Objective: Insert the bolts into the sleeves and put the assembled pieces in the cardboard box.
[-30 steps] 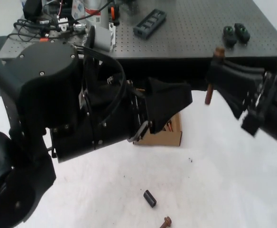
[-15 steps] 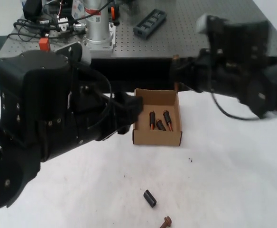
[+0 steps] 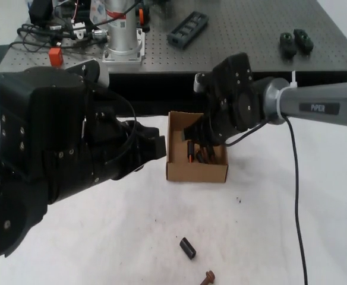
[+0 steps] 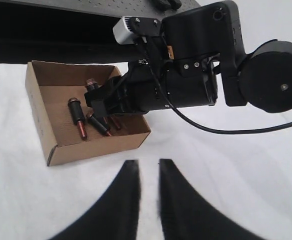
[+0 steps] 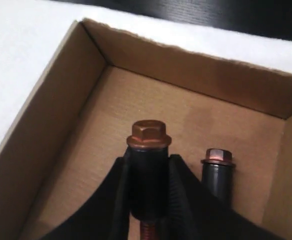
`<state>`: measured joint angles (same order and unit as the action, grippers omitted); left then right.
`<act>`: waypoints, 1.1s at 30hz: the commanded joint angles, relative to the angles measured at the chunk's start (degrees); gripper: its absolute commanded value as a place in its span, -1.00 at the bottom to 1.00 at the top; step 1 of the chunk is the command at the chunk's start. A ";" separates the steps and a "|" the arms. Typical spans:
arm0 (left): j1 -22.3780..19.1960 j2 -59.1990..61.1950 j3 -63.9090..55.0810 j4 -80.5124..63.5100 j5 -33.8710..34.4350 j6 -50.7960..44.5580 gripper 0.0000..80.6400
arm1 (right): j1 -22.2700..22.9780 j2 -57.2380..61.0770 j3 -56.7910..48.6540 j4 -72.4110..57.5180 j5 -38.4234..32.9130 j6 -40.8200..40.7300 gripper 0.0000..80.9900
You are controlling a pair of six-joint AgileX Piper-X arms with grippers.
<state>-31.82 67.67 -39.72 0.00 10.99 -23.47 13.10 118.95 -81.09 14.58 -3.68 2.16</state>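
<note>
One second has carried the right gripper (image 5: 149,160), clenched on a sleeved bolt (image 5: 148,187), from the high view's right edge down into the cardboard box (image 3: 197,173) at centre frame (finished pieces (image 4: 78,117) already lie there), so release looks near; the left gripper (image 4: 146,162) hangs slightly parted, empty.

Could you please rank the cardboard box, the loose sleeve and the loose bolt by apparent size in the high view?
1. The cardboard box, clearly largest.
2 and 3. The loose sleeve and the loose bolt: they look about alike, and the bolt lies at the picture's edge, so I would not rank them.
</note>
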 commanded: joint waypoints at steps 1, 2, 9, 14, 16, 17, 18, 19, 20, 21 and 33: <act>0.17 -0.63 -0.15 -0.75 -0.52 0.45 -0.74 | 0.11 0.16 -1.95 2.08 1.19 -0.90 -0.67; 0.17 -0.63 -0.15 -0.75 -0.52 0.45 -0.74 | 0.11 0.16 -1.95 2.07 1.19 -0.90 -0.54; 0.17 -0.63 -0.15 -0.49 -0.52 0.45 -0.74 | -0.24 -3.86 -1.95 1.44 -1.50 -0.90 -0.14; 0.17 -0.63 -0.15 -0.48 -0.52 0.45 -0.74 | 0.54 -12.31 -1.95 14.48 -8.12 -3.16 -0.14; 0.17 -0.63 -0.15 -0.48 -0.52 0.45 -0.74 | 2.17 -14.23 -1.95 23.58 -7.65 -7.08 -0.14; 0.17 -0.63 -0.15 -0.48 -0.52 0.45 -0.74 | 3.31 -14.65 -1.95 27.96 -6.89 -8.95 -0.14; 0.17 -0.63 -0.15 -0.48 -0.52 0.45 -0.74 | 4.60 -14.64 -1.95 31.69 -6.40 -10.49 -0.14; 0.17 -0.63 -0.15 -0.50 -0.52 0.33 -0.74 | 5.74 -14.53 -1.95 34.47 -5.81 -11.01 -0.14; 0.17 -0.63 -0.15 -0.50 -0.52 0.33 -0.74 | 7.18 -13.94 -1.95 36.80 -4.81 -11.42 -0.14; 0.17 -0.63 -0.15 -0.50 -0.52 0.33 -0.74 | 8.54 -13.31 -1.95 38.33 -3.50 -11.44 -0.14; 0.17 -6.76 -0.15 3.35 -20.95 3.34 -0.74 | 16.13 -6.62 -0.47 42.11 -0.73 -11.21 -0.14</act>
<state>-31.82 63.53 -39.72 3.10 -5.76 -20.57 29.06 112.31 -81.81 55.75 -4.58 -8.36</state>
